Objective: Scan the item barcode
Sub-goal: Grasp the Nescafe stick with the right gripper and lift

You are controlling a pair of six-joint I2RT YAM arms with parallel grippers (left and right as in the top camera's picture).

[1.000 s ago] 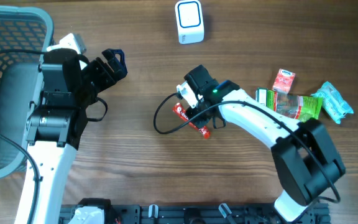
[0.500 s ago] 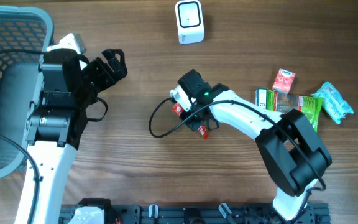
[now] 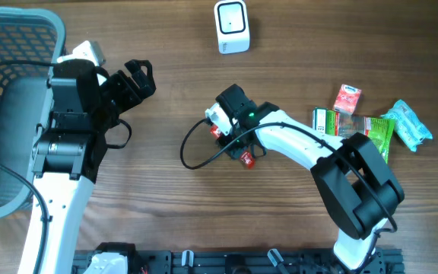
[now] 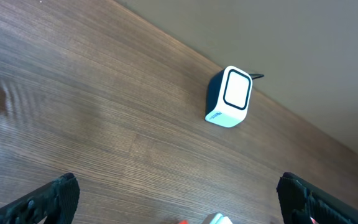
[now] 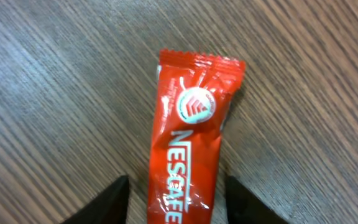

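So the right gripper (image 5: 178, 194) has just loosened: its jaws now straddle the red coffee sachet (image 5: 191, 143), flat mid-tabletop, without pinching. The scanner (image 3: 231, 27) sits near the far edge, so scanning looks unfinished. Left gripper (image 4: 179, 196) gapes, empty.

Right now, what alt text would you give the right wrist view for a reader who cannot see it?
A red Nescafe sachet lies flat on the wooden table, logo up, its lower end running between the right gripper's two black fingertips. The fingertips stand apart on either side of it, not visibly squeezing it.
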